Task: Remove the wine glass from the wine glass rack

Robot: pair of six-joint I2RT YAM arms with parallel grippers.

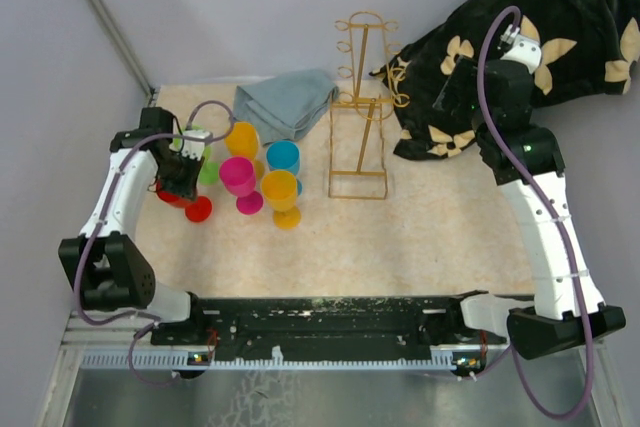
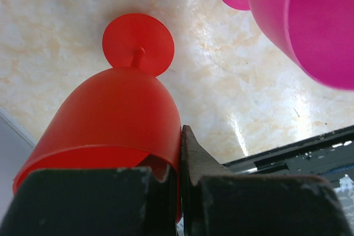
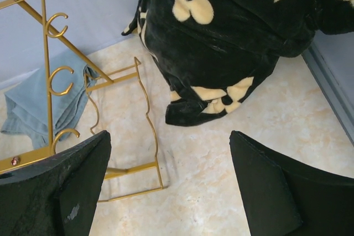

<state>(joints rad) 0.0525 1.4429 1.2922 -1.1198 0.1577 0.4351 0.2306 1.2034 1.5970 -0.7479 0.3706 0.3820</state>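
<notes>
Fingers (image 2: 191, 153) of the left gripper (image 2: 180, 156) were pressed together on the rim of the red wine glass (image 2: 119, 114), one inside the bowl and one outside, so the wall of the bowl was clamped between them. The glass pointed foot-first away from the wrist camera, its round foot over the marbled table (image 1: 440, 237) near the left edge; whether the foot touched the surface could not be told. Just to its right stood a magenta wine glass (image 1: 238, 177), and beyond that a cluster of orange (image 1: 242, 137), blue (image 1: 283, 157), yellow (image 1: 281, 192) and green (image 1: 207, 169) glasses, all upright in the left half of the table. The wine glass rack (image 1: 362, 100) stood upright toward the rear middle of the table, well apart from the held glass, with a blue-grey towel (image 1: 285, 102) just left of it and a black blanket with cream flowers (image 1: 560, 7) heaped in the rear right corner. The right gripper (image 3: 168, 158) hung over that corner with its fingers spread wide and nothing between them, the rack's base wire off to its left and the blanket beneath it.
</notes>
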